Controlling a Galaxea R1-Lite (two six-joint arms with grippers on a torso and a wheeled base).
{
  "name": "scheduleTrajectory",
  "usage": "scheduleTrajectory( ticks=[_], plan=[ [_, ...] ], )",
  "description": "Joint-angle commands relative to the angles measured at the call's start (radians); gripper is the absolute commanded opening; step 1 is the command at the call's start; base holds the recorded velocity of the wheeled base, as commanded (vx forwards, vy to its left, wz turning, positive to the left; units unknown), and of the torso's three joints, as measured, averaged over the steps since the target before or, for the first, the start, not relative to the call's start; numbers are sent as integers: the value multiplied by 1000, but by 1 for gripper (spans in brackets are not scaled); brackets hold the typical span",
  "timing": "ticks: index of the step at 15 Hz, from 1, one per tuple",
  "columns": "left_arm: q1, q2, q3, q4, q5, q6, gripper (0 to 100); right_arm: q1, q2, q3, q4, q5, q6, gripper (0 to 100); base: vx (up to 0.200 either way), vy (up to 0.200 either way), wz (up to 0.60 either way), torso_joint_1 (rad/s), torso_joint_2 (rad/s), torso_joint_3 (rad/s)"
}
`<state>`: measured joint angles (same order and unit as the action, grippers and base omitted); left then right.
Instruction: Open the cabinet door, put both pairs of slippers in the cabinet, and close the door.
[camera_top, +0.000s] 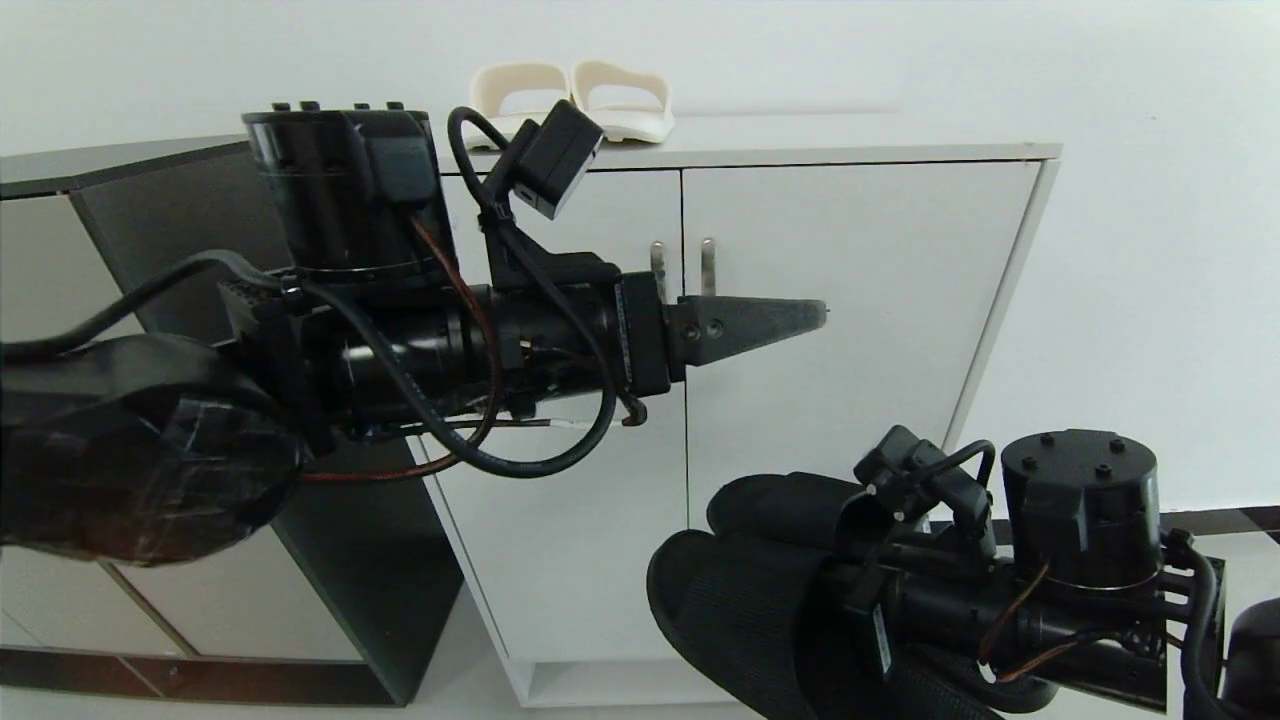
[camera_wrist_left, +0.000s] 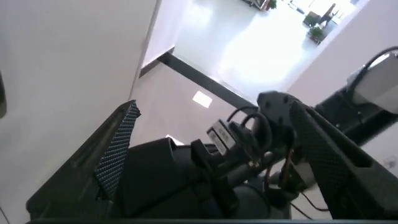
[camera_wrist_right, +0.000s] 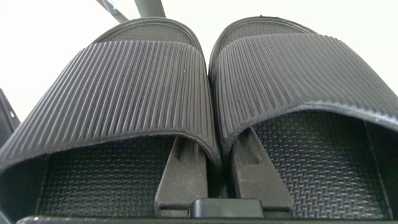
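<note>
The left gripper (camera_top: 815, 312) should hook the handle (camera_top: 708, 265) and pull along the door's (camera_top: 860, 300) arc; its fingers are fully open. The right gripper's (camera_wrist_right: 214, 142) fingers (camera_wrist_right: 180, 180) clamp the black slippers (camera_wrist_right: 124, 87).

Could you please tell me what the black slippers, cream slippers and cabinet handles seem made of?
The black slippers look matte rubber or foam: ribbed straps, textured footbeds. The cream slippers, smooth moulded foam, probably. The handles, brushed metal by their silvery sheen.
</note>
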<state>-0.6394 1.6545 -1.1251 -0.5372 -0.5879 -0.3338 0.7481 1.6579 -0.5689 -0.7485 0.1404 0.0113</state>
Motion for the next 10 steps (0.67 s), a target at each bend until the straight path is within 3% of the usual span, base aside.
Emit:
scheduleTrajectory(
  ticks=[1,4,7,10],
  plan=[
    [35,62,-45,-4,-4,-8,100,2,5,3,0,1,1,0,0,0,0,0,0,0],
    [43,96,-59,-43,8,-4,100,4,14,3,0,1,1,0,0,0,0,0,0,0],
    [43,125,-88,-38,88,61,100,10,13,3,-2,1,1,0,0,0,0,0,0,0],
    [70,136,-107,-36,99,62,100,11,13,3,-2,-1,-1,0,0,0,0,0,0,0]
  ],
)
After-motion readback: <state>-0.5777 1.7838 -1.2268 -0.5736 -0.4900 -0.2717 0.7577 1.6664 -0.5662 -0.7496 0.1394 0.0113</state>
